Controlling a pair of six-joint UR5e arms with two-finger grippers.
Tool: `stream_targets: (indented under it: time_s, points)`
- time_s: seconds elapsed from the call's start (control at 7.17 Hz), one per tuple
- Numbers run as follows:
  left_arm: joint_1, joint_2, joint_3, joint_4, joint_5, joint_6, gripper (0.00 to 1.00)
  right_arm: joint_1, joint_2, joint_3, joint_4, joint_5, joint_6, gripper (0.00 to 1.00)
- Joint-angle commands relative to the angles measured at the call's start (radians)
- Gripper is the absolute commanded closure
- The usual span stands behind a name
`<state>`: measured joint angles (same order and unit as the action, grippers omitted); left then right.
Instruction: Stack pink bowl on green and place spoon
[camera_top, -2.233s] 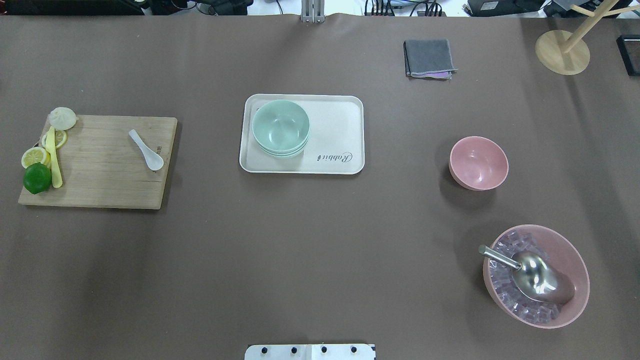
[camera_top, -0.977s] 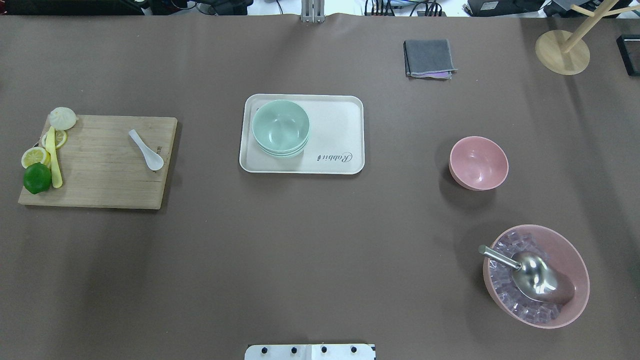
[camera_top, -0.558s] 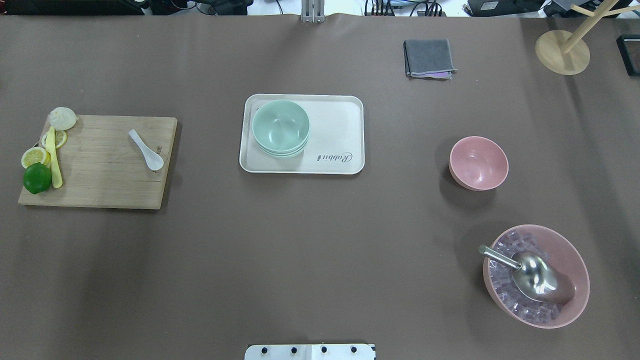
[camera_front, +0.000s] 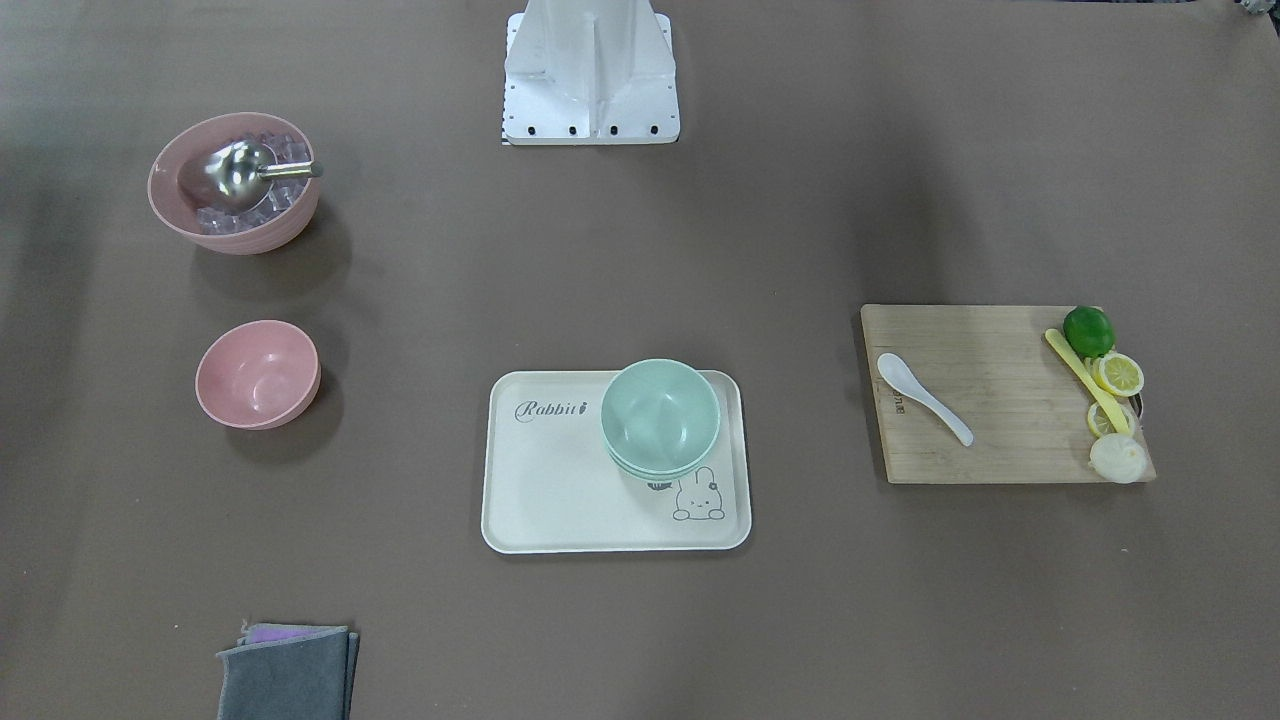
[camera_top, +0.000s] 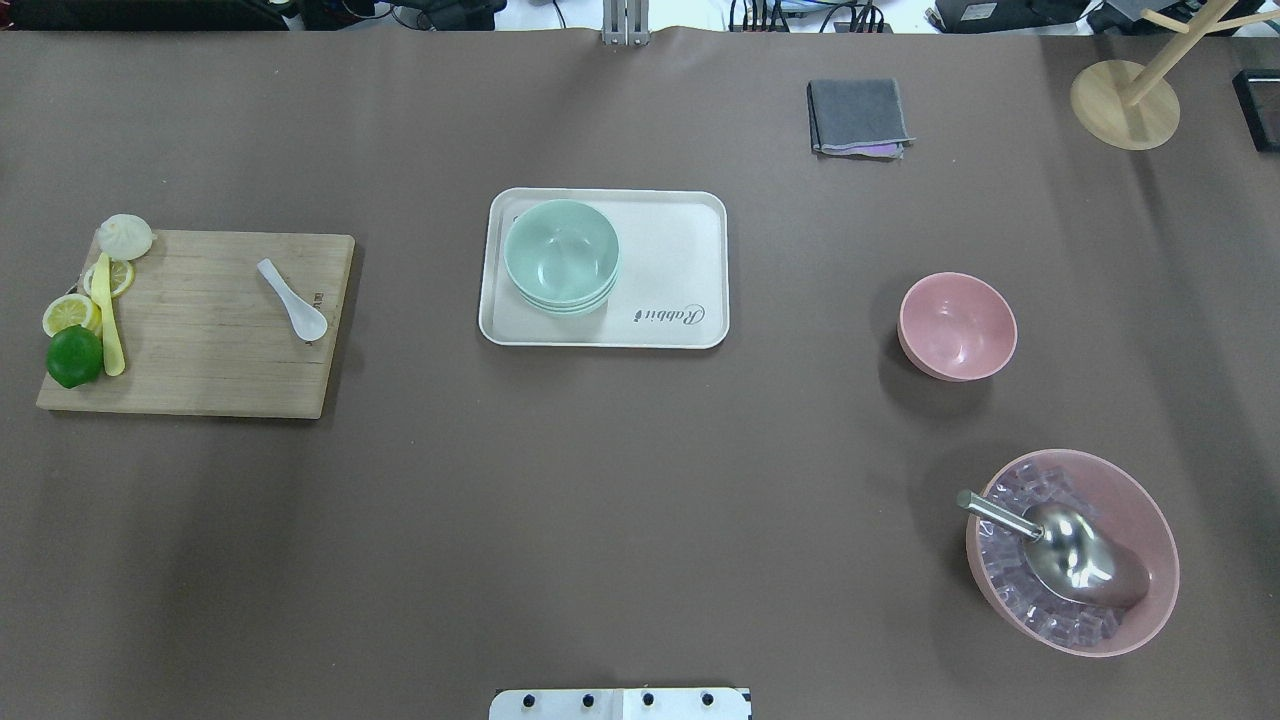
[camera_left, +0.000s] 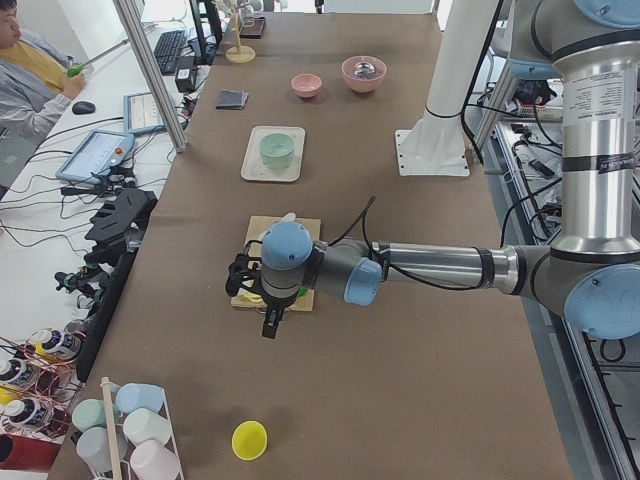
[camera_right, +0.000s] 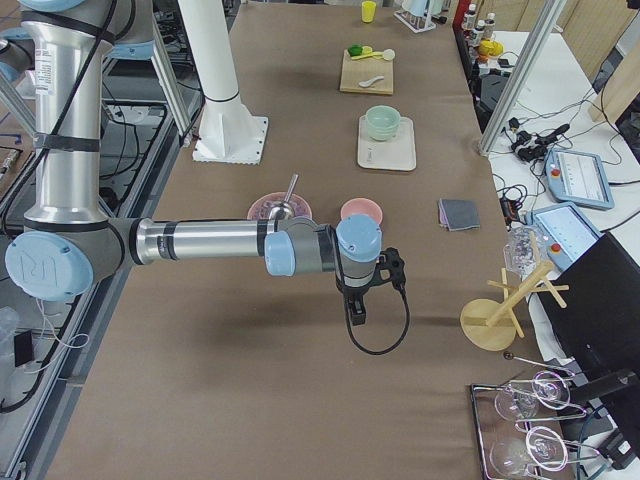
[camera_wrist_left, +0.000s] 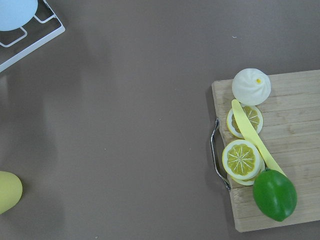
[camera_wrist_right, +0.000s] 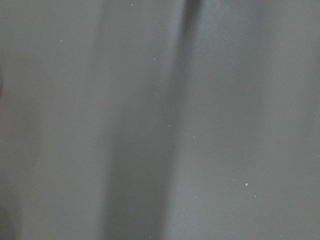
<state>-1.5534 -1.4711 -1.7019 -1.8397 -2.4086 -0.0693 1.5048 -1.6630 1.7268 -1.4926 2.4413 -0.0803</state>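
Can see left gripper (camera_left: 270, 325) and right gripper (camera_right: 357, 315) only in the side views; cannot tell how far either pair of jaws gapes, but nothing is held. Find the pink bowl (camera_top: 957, 326) right of centre in the overhead view, untouched, just up-frame of the right gripper in the right side view. Looks smooth, round, upright, empty. Count one of it, one larger ice bowl (camera_top: 1140, 510) at lower right, one white spoon (camera_top: 292, 298) on the wooden board (camera_top: 200, 370) at left, and green bowls (camera_top: 561, 257) nested on one tray (camera_top: 680, 215) at centre, number unclear.
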Motion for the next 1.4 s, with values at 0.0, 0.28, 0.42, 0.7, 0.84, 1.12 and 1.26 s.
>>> stream_targets:
  time_s: [0.0, 0.28, 0.42, 0.7, 0.84, 1.12, 1.26]
  points:
    - [0.001, 0.0, 0.002, -0.048, -0.006, -0.001, 0.02, -0.038, 0.003, 0.014, 0.038, 0.014, 0.11, 0.0]
    - [0.009, -0.015, 0.028, -0.062, -0.009, 0.0, 0.02, -0.208, 0.008, 0.016, 0.291, -0.036, 0.455, 0.0]
    - [0.009, -0.015, 0.027, -0.061, -0.015, -0.004, 0.02, -0.281, 0.02, 0.017, 0.363, -0.101, 0.575, 0.01]
    - [0.032, -0.028, 0.034, -0.061, -0.009, -0.003, 0.03, -0.444, 0.112, 0.011, 0.368, -0.166, 0.744, 0.03]
    - [0.033, -0.028, 0.033, -0.062, -0.014, -0.026, 0.03, -0.524, 0.162, 0.005, 0.37, -0.207, 0.837, 0.06]
    - [0.035, -0.028, 0.034, -0.065, -0.009, -0.036, 0.03, -0.581, 0.242, -0.068, 0.37, -0.229, 0.881, 0.08]
    - [0.035, -0.028, 0.034, -0.065, -0.012, -0.037, 0.03, -0.592, 0.265, -0.096, 0.37, -0.231, 0.881, 0.1]
